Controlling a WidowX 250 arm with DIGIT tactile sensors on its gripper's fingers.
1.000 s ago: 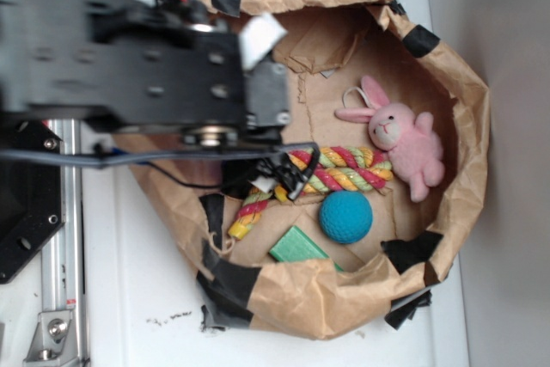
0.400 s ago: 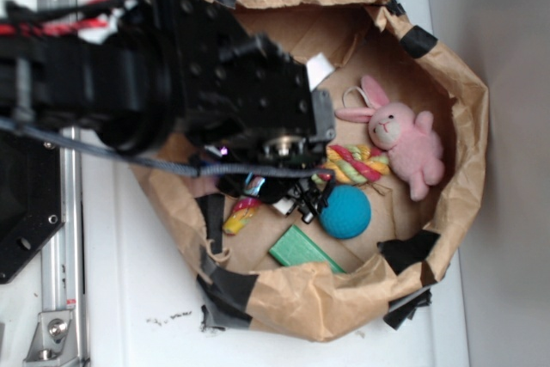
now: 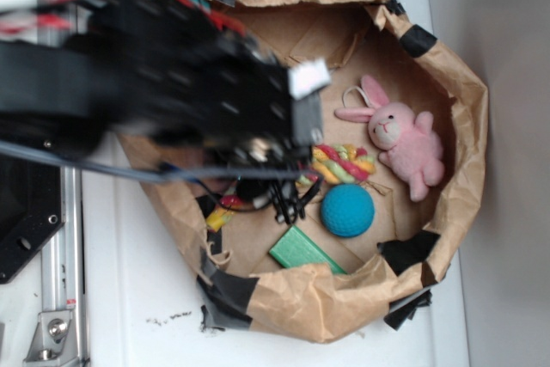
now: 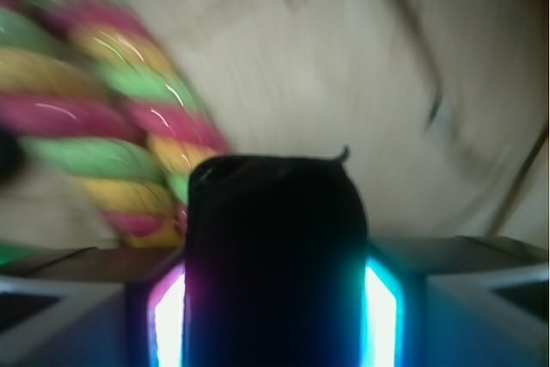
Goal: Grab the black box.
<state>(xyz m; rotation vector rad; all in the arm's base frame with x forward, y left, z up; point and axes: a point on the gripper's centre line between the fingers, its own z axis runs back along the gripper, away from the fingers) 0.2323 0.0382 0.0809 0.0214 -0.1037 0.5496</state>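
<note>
Gripping black box (image 4: 275, 255) in hand (image 4: 275, 315), arm (image 3: 155, 83) blurred

Pink bunny (image 3: 406, 143) beside the braided rope (image 3: 342, 163) — blue ball (image 3: 348, 211) and green block (image 3: 300, 250) nearby.

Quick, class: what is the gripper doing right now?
Gripper: shut on the black box, seen between its fingers in the wrist view.
</note>
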